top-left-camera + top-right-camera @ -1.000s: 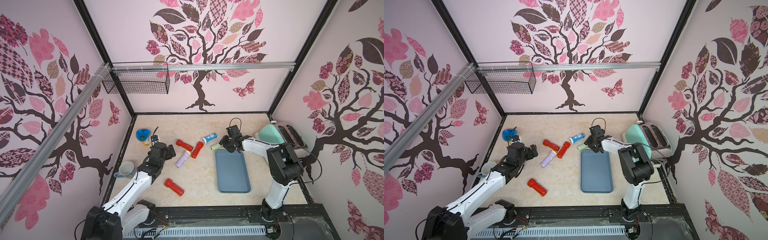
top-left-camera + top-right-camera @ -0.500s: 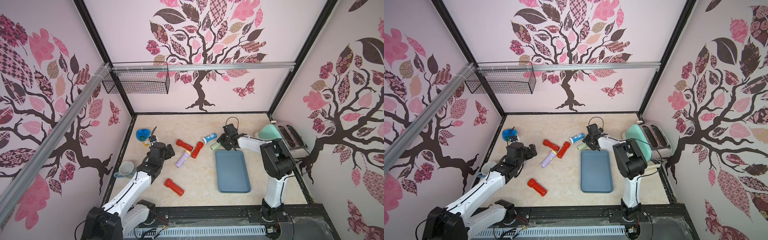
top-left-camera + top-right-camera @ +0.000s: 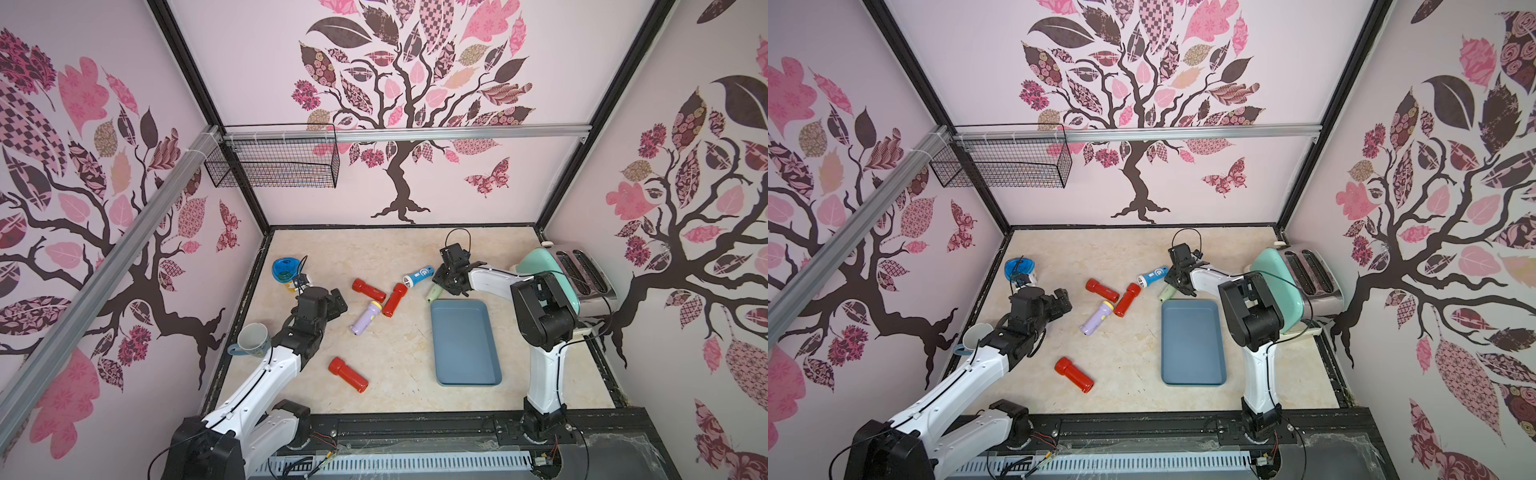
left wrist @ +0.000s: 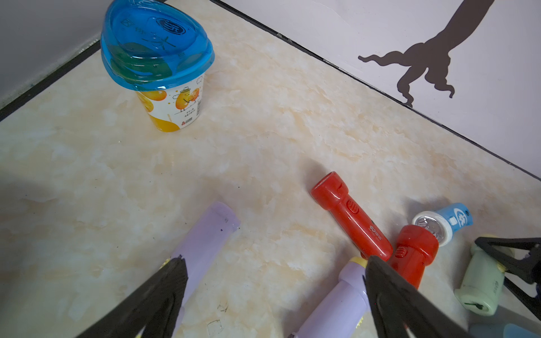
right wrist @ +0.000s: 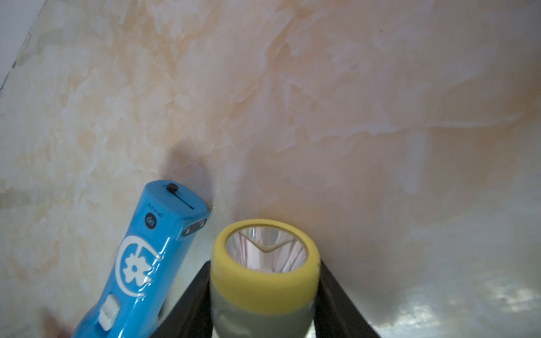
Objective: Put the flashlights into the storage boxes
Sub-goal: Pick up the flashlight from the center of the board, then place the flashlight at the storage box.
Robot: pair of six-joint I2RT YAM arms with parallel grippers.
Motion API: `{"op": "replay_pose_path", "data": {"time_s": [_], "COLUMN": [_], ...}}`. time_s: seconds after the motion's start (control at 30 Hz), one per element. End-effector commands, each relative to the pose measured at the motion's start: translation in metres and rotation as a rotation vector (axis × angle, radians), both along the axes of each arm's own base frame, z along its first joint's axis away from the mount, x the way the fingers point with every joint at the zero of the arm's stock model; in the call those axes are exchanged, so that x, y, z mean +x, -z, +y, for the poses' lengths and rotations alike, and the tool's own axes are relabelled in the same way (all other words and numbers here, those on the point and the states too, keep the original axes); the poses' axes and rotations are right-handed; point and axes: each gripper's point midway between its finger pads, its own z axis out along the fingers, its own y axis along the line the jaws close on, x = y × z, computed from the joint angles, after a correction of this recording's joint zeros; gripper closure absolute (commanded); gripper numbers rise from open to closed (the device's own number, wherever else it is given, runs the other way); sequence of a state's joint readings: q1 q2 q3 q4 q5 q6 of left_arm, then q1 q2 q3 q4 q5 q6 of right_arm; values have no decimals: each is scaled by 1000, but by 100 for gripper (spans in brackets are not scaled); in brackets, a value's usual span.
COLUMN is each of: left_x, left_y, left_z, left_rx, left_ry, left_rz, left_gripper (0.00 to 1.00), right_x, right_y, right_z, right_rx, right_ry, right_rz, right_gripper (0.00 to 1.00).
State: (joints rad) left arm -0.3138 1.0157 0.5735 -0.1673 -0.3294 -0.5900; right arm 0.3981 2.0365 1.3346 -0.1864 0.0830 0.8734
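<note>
Since a second ago the right arm's elbow has swung in toward the tray and its jaws have narrowed, while the left arm has hardly shifted.

At the left, the left jaws stand spread wide and hold nothing, well above the bench (image 3: 395, 249). The left wrist view shows one lilac flashlight (image 4: 205, 243) running partly under one side of them. A second lilac flashlight (image 3: 365, 318) lies by the other side. Its yellow head is close to the first red flashlight (image 3: 369, 290) and the second red flashlight (image 3: 395, 300), which meet in a V. The third red flashlight (image 3: 348, 375) lies alone, nearer the robot's base.

Further right, the blue-and-white flashlight (image 3: 417, 277) lies just beside the pale green flashlight (image 5: 263, 292). The right jaws are clamped on the pale green one, with a black finger against each side of its body just behind the yellow head. I cannot tell whether it has left the bench.

The coming move turns on this: the slate-blue tray (image 3: 465, 345) lies empty on the base side of the right jaws. Its far left corner is just beside the flashlight's tail. The flashlight's long axis slants toward that corner, while the tray's long side runs straight away from the base. I judge that a short carry toward the base with a slight turn would lay it lengthwise inside. The right arm is much the nearer to the tray.
</note>
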Motion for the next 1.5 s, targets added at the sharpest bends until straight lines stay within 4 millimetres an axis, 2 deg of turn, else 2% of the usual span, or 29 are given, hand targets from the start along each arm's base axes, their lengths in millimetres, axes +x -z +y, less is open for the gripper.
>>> {"op": "replay_pose_path", "data": {"time_s": [0.0,0.23,0.4,0.53,0.63,0.9,0.97,1.07,1.27,1.47], "left_x": [-5,-5,-8,-10,-12,-11,-11,-12,-12,-10], "left_y": [15,16,14,13,15,17,21,33,33,35], "left_z": [10,9,12,12,13,12,13,17,4,-10], "left_rx": [15,15,20,13,0,-17,-19,-39,-54,-63], "left_ry": [-50,-45,-55,-50,-64,-73,-79,-111,-28,67], "left_rz": [33,36,31,12,12,17,15,-6,-23,-32], "left_gripper": [2,2,2,2,2,2,6,16,17,17], "right_x": [1,15,20,15,2,-59,-76,-96,-122,-138], "right_y": [-15,-72,-120,-152,-165,-158,-152,-135,-94,-65], "right_z": [1,9,2,-5,-7,-25,-27,-25,-23,-2], "right_rx": [-42,-11,-27,-18,-32,-97,-96,-78,-37,51], "right_ry": [-53,-88,-88,-100,-143,-262,-296,-353,-401,-460], "right_rz": [-16,-154,-263,-345,-376,-350,-338,-296,-216,-150], "right_gripper": [54,57,59,59,59,59,60,59,58,58]}}
